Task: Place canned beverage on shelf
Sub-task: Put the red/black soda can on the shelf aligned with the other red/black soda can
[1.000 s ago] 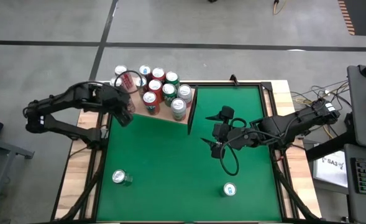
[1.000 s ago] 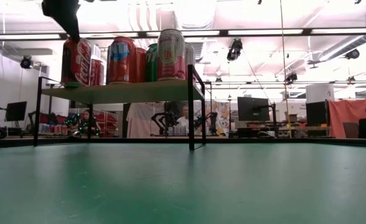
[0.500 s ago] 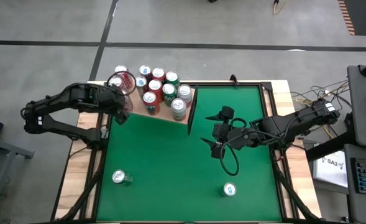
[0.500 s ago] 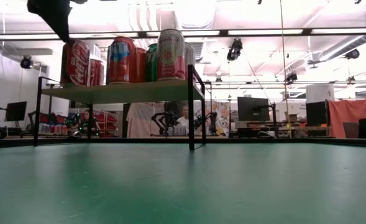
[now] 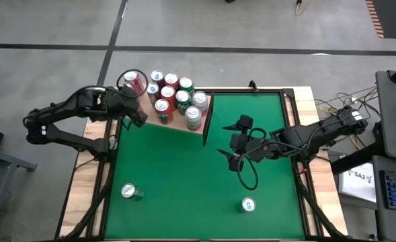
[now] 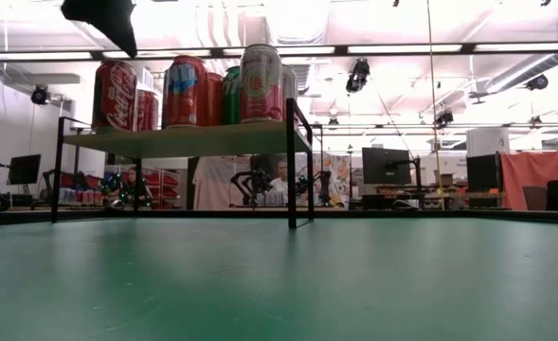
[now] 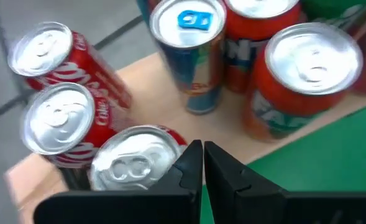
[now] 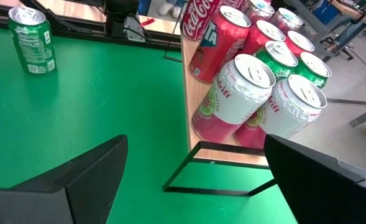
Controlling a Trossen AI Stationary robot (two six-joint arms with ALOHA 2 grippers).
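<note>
The shelf is a pale board on dark legs at the table's far left, with a dark end panel. Several cans stand on it. A red cola can stands at its left corner. My left gripper is shut and slants down just above that can's near rim; in the low view its tip hangs over the can. My right gripper waits open over the green table, right of the end panel. My left gripper's shut fingertips stand right beside the top rim of the nearest red cola can, coming from above and the table's near left. I cannot tell whether they touch it. The can stands upright on the shelf.
Two more cans stand on the table: one near the front left and one near the front right. The right wrist view shows a green can on the table beyond the shelf. The middle of the table is bare.
My left gripper has rolled at the wrist, and its tip has swung toward the far edge, over the red cola can. The can has slid a little toward the far edge; it leaned half a second ago and stands upright now.
</note>
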